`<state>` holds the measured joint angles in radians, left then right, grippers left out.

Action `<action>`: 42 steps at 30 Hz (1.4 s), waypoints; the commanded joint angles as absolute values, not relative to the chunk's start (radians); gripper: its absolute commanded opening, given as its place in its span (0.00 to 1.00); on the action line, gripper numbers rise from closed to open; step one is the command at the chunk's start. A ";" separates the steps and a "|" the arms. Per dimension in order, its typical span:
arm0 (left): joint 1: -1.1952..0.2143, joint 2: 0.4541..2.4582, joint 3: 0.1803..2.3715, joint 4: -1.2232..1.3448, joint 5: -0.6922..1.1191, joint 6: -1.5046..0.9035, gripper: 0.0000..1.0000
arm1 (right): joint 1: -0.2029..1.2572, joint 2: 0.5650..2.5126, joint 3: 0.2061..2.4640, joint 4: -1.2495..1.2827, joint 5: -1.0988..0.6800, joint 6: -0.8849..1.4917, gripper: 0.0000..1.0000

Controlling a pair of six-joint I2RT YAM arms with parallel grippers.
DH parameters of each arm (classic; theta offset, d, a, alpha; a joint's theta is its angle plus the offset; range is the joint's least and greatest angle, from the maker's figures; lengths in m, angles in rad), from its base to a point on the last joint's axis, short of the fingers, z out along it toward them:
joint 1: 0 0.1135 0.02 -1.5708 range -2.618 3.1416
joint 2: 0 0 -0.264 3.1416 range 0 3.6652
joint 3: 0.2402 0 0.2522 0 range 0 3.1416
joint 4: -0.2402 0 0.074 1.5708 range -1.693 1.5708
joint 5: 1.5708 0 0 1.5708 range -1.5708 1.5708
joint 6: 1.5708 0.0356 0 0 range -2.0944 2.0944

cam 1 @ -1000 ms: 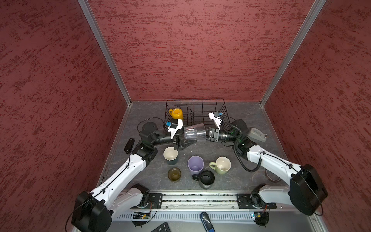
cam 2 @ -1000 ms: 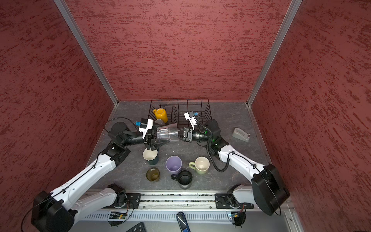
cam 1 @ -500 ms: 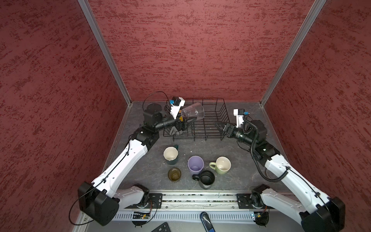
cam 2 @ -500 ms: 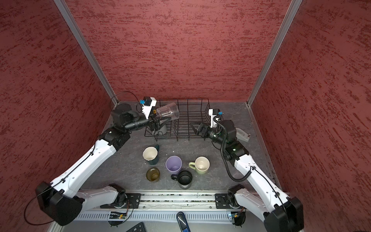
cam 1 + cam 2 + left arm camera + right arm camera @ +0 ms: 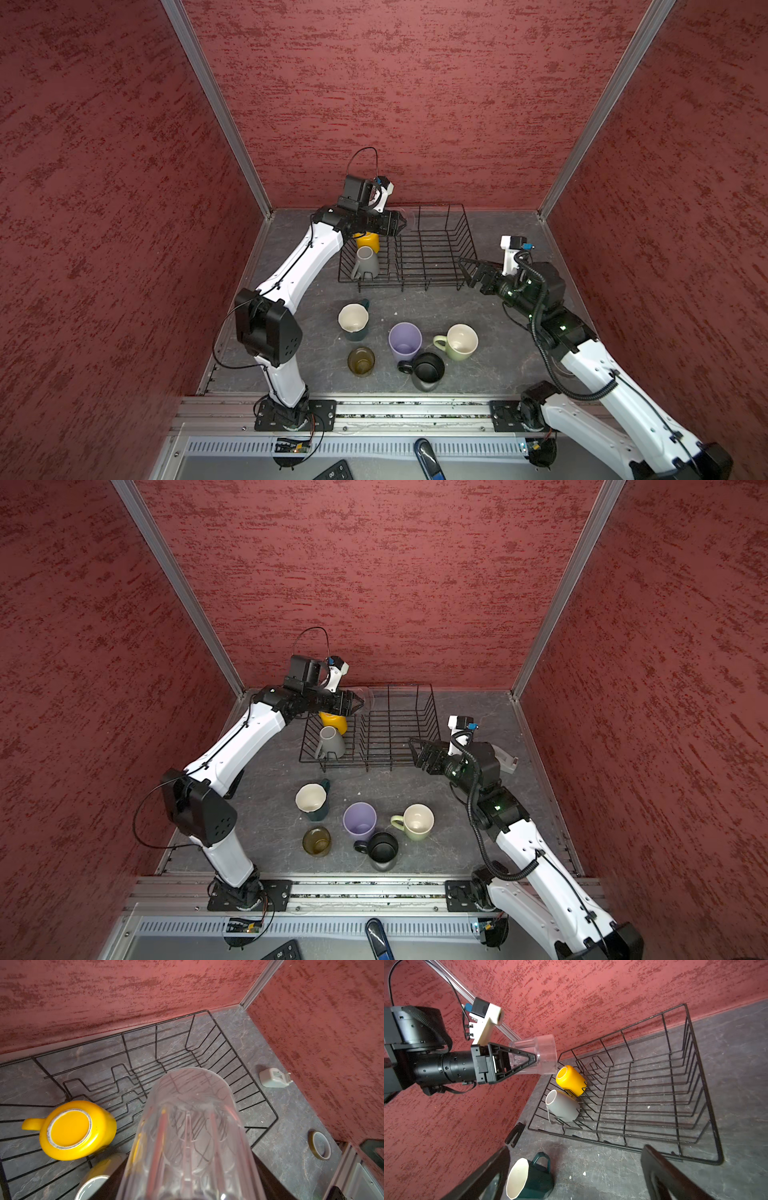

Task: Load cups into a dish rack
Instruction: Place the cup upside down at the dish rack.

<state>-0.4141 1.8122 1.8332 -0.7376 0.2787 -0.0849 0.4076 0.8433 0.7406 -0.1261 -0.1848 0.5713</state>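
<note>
The grey slate-patterned tabletop (image 5: 490,374) carries the black wire dish rack (image 5: 432,266) against its far edge, near the middle. By my count three of eight cups are in the rack or on their way to it.

The left pincer (image 5: 400,222) is clenched on the ribbed clear glass (image 5: 544,1053), which it holds on its side above the middle of the rack, not yet set down. The right pincer (image 5: 467,268) hangs released and empty, jaws spread wide, just beside the rack's near right corner.

Two cups lie tipped at the rack's left end: the yellow ceramic mug (image 5: 368,242) and, nearer the front, the grey mug (image 5: 366,262).

Five cups are left to load. They stand upright on the tabletop, between the rack and the front edge:
- the teal mug with a cream inside (image 5: 353,322)
- the lilac tumbler (image 5: 404,340)
- the pale green mug (image 5: 459,341)
- the black mug (image 5: 426,370)
- the amber-olive glass (image 5: 360,360)
</note>
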 commanded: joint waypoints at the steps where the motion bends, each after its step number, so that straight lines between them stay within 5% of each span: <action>1: -0.410 1.878 1.937 -0.849 0.200 -0.126 0.00 | 0.401 0.842 0.733 -0.142 -0.162 0.559 0.99; 15: -0.453 2.228 2.342 -1.133 0.003 -0.111 0.00 | 0.402 0.865 0.679 -0.105 -0.244 0.569 0.99; 28: -0.462 2.367 2.440 -1.151 -0.063 -0.086 0.01 | 0.402 0.873 0.634 -0.052 -0.291 0.611 0.99; 42: -0.457 2.449 2.464 -1.165 -0.023 -0.075 0.48 | 0.401 0.886 0.634 -0.043 -0.308 0.624 0.99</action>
<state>-0.4553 2.4268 2.4481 -1.1332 -0.0486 -0.0933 0.4038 0.8818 0.6392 -0.0757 -0.2935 0.6128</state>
